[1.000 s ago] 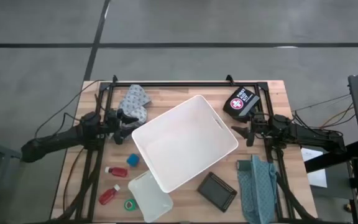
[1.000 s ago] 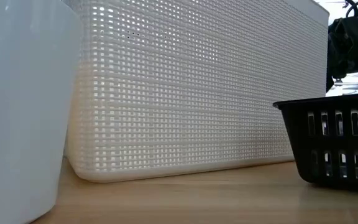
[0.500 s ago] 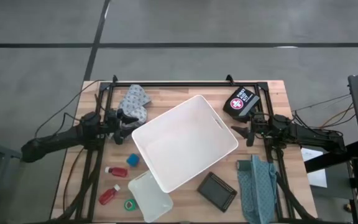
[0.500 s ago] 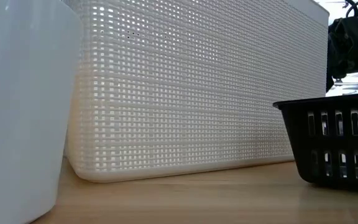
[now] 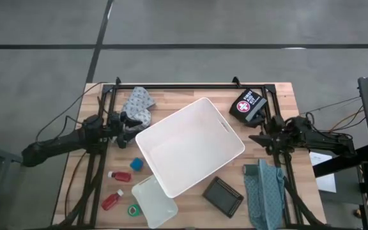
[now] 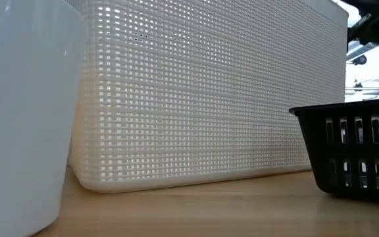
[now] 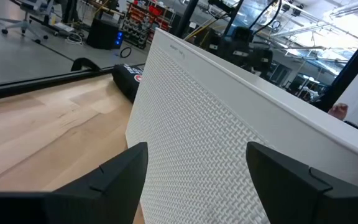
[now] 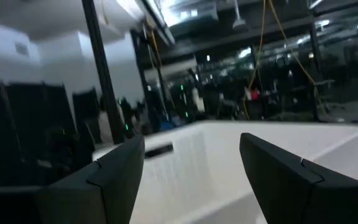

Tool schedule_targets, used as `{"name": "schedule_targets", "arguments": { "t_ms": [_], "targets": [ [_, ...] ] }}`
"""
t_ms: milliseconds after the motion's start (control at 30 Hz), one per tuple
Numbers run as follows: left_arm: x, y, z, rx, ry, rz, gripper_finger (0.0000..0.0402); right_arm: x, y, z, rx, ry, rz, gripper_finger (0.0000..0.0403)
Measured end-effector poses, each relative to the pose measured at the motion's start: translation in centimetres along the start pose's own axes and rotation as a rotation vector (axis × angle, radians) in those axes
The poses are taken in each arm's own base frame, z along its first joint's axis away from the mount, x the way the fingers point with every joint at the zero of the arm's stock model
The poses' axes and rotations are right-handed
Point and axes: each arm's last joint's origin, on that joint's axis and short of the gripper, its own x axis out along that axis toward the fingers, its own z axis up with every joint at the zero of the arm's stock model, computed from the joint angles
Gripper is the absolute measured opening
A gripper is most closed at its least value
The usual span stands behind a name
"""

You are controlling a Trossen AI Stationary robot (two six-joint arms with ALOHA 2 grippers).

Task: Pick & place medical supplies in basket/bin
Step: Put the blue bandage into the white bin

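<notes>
1. Since the earlier frame, the right gripper [image 5: 259, 138] has been turned and shifted slightly toward the near side; the left gripper [image 5: 131, 126] is unchanged.
2. The white bin [image 5: 190, 145] lies mid-table, skewed, with nothing seen inside.
3. Right fingers are spread, nothing held, just off the bin's right corner.
4. Left fingers are spread, nothing held, at the bin's left corner beside a patterned cloth [image 5: 137, 102].
</notes>
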Motion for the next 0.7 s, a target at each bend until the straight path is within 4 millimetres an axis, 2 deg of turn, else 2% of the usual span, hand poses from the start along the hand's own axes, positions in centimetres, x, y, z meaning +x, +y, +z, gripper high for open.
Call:
{"name": "schedule_targets", "arguments": {
  "t_ms": [200,367,700],
  "targets": [
    [0.0,0.0,0.0,0.0,0.0,0.0,0.0276,0.0,0.2,0.7,0.034,-0.067,0.025,0.0265],
    [0.0,0.0,0.0,0.0,0.0,0.0,0.0276,0.0,0.6,1.4,0.034,-0.058,0.044,0.027],
    [0.0,0.0,0.0,0.0,0.0,0.0,0.0276,-0.5,3.0,7.2,-0.094,0.136,0.004,0.026]
  ]
}}
